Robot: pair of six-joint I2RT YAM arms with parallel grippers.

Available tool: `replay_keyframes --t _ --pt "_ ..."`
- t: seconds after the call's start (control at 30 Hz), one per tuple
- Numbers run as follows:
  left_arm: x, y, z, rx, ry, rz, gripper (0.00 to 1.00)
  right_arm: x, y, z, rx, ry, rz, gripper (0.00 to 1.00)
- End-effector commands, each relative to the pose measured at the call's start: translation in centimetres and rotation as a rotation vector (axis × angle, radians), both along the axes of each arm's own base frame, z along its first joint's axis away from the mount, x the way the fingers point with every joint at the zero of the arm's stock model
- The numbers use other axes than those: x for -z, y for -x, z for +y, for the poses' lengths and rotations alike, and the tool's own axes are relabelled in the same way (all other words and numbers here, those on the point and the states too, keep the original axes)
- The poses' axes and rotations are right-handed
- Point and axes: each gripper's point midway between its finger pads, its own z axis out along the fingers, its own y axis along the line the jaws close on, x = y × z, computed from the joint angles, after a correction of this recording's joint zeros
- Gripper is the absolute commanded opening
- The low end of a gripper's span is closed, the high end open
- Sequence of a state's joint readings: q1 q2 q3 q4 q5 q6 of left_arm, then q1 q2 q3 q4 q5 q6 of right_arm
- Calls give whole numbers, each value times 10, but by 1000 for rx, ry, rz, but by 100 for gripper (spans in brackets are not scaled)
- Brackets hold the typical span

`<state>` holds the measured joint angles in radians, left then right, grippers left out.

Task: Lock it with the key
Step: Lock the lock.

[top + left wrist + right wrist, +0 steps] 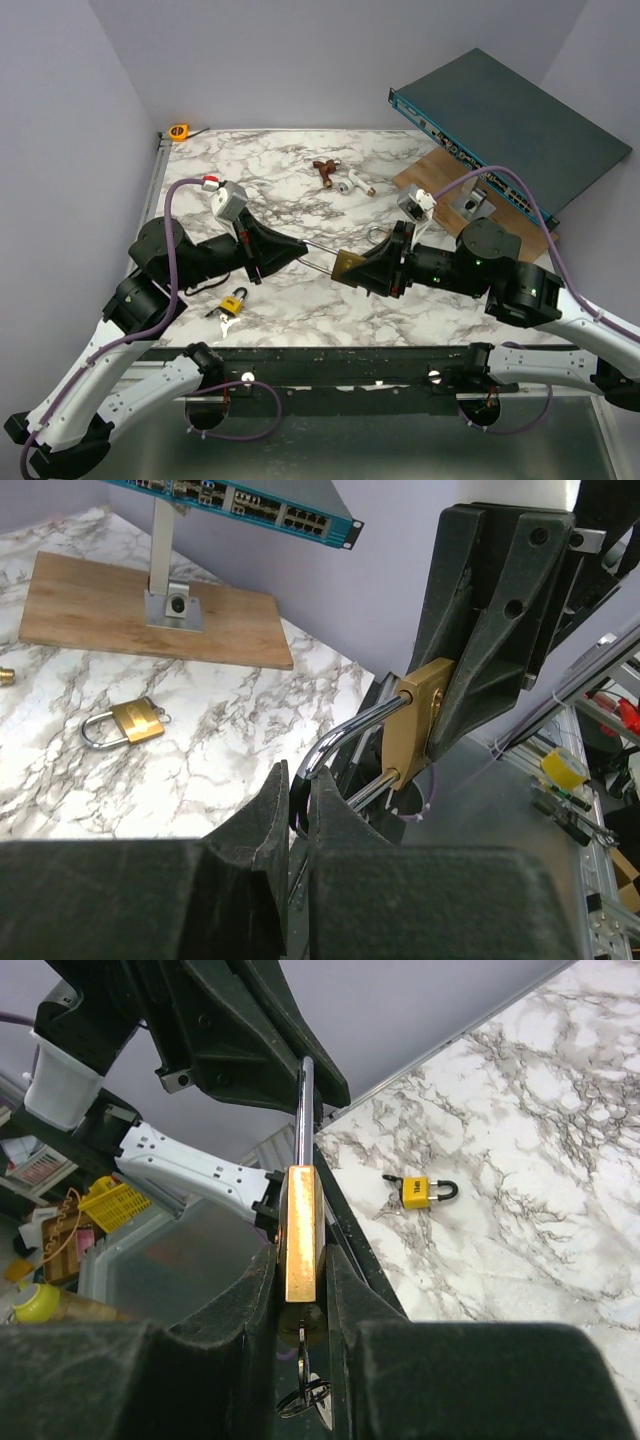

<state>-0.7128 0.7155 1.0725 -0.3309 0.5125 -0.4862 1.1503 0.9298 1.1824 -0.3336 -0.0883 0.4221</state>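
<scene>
Near the front edge of the desk (300,195) lies a yellow lock (235,302), with loose keys (225,322) just beside it. Above the middle of the desk, the right claw (300,1270) pinches a brass padlock (300,1210) by its flat sides. A key (303,1338) sticks in its underside, and a ring (305,1397) hangs below. Its long shackle (306,1110) reaches the left claw (298,780), which is pressed together on the bend. Farther away are a second brass lock (130,722), a board (100,610) and a switch (250,505).

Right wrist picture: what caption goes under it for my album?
Right gripper clamps a brass padlock while left gripper pinches its shackle.
</scene>
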Motion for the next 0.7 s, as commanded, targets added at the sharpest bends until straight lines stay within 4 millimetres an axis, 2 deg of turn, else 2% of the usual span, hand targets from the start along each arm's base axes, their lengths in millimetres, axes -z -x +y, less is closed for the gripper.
replay_keyframes --t 0.0,0.37,0.67 --pt "-12 86 -15 472 41 63 0 -50 -24 29 59 -200 -90 1" --pt "-18 111 -11 583 51 27 0 -51 -26 31 63 -196 -104 1" --pt "-15 120 -8 634 47 22 0 -58 -28 30 69 -199 -134 1"
